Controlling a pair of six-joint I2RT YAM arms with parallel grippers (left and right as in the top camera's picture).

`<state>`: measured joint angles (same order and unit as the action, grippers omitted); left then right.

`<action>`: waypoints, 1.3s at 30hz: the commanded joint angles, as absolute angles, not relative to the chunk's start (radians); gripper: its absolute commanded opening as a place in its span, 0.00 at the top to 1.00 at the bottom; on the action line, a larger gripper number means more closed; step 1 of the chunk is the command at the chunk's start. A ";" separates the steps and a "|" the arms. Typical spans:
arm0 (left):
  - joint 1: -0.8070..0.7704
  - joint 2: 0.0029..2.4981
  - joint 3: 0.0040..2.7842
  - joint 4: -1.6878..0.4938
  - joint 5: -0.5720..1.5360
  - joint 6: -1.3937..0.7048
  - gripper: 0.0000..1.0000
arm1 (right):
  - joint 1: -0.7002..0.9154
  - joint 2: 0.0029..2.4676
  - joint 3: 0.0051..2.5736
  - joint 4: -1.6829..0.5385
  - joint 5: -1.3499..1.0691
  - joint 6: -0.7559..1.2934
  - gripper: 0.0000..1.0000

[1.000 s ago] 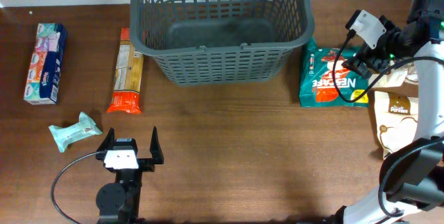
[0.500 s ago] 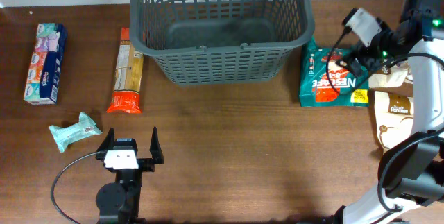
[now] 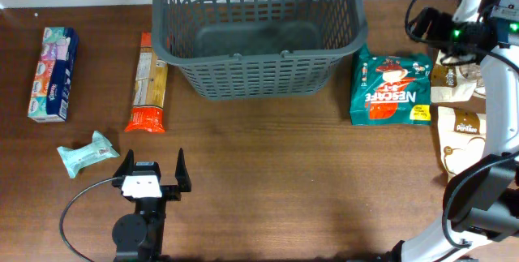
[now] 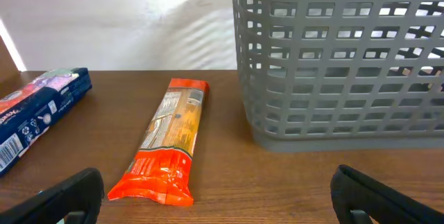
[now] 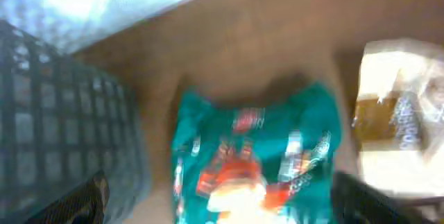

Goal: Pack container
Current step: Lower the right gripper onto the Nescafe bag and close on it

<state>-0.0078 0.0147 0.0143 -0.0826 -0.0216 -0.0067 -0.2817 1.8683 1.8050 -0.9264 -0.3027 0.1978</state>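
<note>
Overhead view: container (image 3: 259, 75) sits at top centre of the frame on the brown surface (image 3: 284, 189), its solid base bare, so nothing is packed yet. Right hand (image 5: 222, 200) hangs at the upper right of the frame, fingers spread wide and holding nothing. Its wrist view, which is blurred, looks down on the green coffee packet (image 3: 391, 90) lying flat just right of the container wall. Left hand (image 3: 152, 163) rests at lower left, also spread and empty, facing the orange pasta packet (image 3: 149, 83). A blue tissue pack (image 3: 53, 73) and a pale wipes pack (image 3: 89, 150) lie further left, and beige bags (image 3: 458, 124) lie at the right edge, close against the green packet. Judgement: the step in hand is the right arm's approach to the green packet. To do it well, centre the fingers over the packet's middle and turn the wrist so they straddle its shorter span. Descend straight and close on the packet's body, not a loose corner, because the bag looks soft and may sag or slip. Keep the outer finger off the neighbouring beige bag. Lift well above the thick rim before crossing toward the left of the frame, then release low over the base. Risk: clipping the lattice wall, which stands just beside the packet.
</note>
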 commanded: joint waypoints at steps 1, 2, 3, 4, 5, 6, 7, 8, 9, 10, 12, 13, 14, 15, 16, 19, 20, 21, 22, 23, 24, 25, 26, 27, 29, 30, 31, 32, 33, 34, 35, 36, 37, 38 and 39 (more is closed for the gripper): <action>-0.006 0.005 0.009 -0.083 -0.010 0.009 0.01 | -0.282 1.875 1.814 -0.959 -0.256 0.294 0.01; -0.006 0.005 0.009 -0.083 -0.010 0.009 0.01 | -0.282 1.875 1.810 -0.958 -0.253 0.294 0.01; -0.006 0.005 0.009 -0.083 -0.010 0.009 0.01 | -0.282 1.875 1.809 -0.954 -0.258 0.302 0.01; -0.006 0.005 0.009 -0.083 -0.010 0.009 0.01 | -0.282 1.876 1.809 -0.948 -0.258 0.334 0.01; -0.006 0.005 0.009 -0.083 -0.010 0.009 0.01 | -0.282 1.876 1.809 -0.940 -0.258 0.377 0.01; -0.006 0.005 0.009 -0.083 -0.010 0.009 0.01 | -0.282 1.876 1.809 -0.925 -0.257 0.430 0.01; -0.006 0.005 0.009 -0.083 -0.010 0.009 0.01 | -0.282 1.876 1.810 -0.915 -0.257 0.472 0.01; -0.006 0.005 0.009 -0.083 -0.010 0.009 0.01 | -0.282 1.876 1.809 -0.903 -0.255 0.554 0.01; -0.006 0.005 0.009 -0.083 -0.010 0.009 0.01 | -0.282 1.877 1.810 -0.897 -0.248 0.628 0.01; -0.006 0.005 0.009 -0.083 -0.010 0.009 0.01 | -0.282 1.877 1.810 -0.893 -0.233 0.697 0.01; -0.006 0.005 0.009 -0.083 -0.010 0.009 0.01 | -0.282 1.877 1.810 -0.892 -0.194 0.822 0.01; -0.006 0.005 0.009 -0.083 -0.010 0.009 0.01 | -0.282 1.877 1.810 -0.893 -0.171 0.880 0.01; -0.006 0.005 0.009 -0.083 -0.010 0.009 0.01 | -0.282 1.879 1.810 -0.893 -0.155 0.923 0.01; -0.006 0.005 0.009 -0.083 -0.010 0.009 0.01 | -0.282 1.881 1.810 -0.892 -0.146 0.975 0.01; -0.006 0.005 0.009 -0.083 -0.010 0.009 0.01 | -0.281 1.884 1.810 -0.888 -0.146 1.010 0.01; -0.006 0.005 0.009 -0.083 -0.010 0.009 0.01 | -0.270 1.900 1.810 -0.878 -0.145 1.104 0.01; -0.006 0.005 0.009 -0.083 -0.010 0.009 0.01 | -0.263 1.908 1.810 -0.878 -0.146 1.152 0.01; -0.006 0.005 0.009 -0.083 -0.010 0.009 0.01 | -0.254 1.920 1.810 -0.877 -0.145 1.196 0.01; -0.006 0.005 0.009 -0.083 -0.010 0.009 0.01 | -0.245 1.930 1.810 -0.870 -0.148 1.235 0.01; -0.006 0.005 0.009 -0.083 -0.010 0.009 0.01 | -0.233 1.943 1.810 -0.857 -0.149 1.266 0.01; -0.006 0.005 0.009 -0.083 -0.010 0.009 0.01 | -0.220 1.958 1.810 -0.839 -0.150 1.285 0.01; -0.006 0.005 0.009 -0.083 -0.010 0.009 0.01 | -0.208 1.973 1.810 -0.821 -0.150 1.299 0.01; -0.006 0.005 0.009 -0.083 -0.010 0.009 0.01 | -0.196 1.989 1.810 -0.799 -0.152 1.308 0.01; -0.006 0.005 0.009 -0.083 -0.010 0.009 0.01 | -0.189 2.002 1.810 -0.788 -0.153 1.322 0.01; -0.006 0.005 0.009 -0.083 -0.010 0.009 0.01 | -0.183 2.019 1.810 -0.781 -0.153 1.362 0.01; -0.006 0.005 0.009 -0.083 -0.010 0.009 0.01 | -0.183 2.022 1.810 -0.780 -0.153 1.376 0.01; -0.006 0.005 0.009 -0.083 -0.010 0.009 0.01 | -0.183 2.025 1.810 -0.780 -0.151 1.389 0.01; -0.006 0.005 0.009 -0.083 -0.010 0.009 0.01 | -0.184 2.025 1.810 -0.781 -0.151 1.397 0.01; -0.006 0.005 0.009 -0.083 -0.010 0.009 0.01 | -0.186 2.025 1.810 -0.780 -0.151 1.398 0.01; -0.006 0.005 0.009 -0.083 -0.010 0.009 0.01 | -0.188 2.025 1.810 -0.781 -0.152 1.402 0.01; -0.006 0.005 0.009 -0.083 -0.010 0.009 0.01 | -0.191 2.025 1.810 -0.783 -0.157 1.404 0.01; -0.006 0.005 0.009 -0.083 -0.010 0.009 0.01 | -0.193 2.025 1.810 -0.789 -0.162 1.406 0.01; -0.006 0.005 0.009 -0.083 -0.010 0.009 0.01 | -0.197 2.025 1.810 -0.798 -0.167 1.409 0.01; -0.006 0.005 0.009 -0.083 -0.010 0.009 0.01 | -0.200 2.025 1.810 -0.813 -0.169 1.417 0.01; -0.006 0.005 0.009 -0.083 -0.010 0.009 0.01 | -0.204 2.025 1.811 -0.830 -0.169 1.431 0.01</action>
<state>-0.0078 0.0147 0.0143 -0.0826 -0.0216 -0.0067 -0.1902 2.0327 1.8027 -0.8082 -0.1699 1.3849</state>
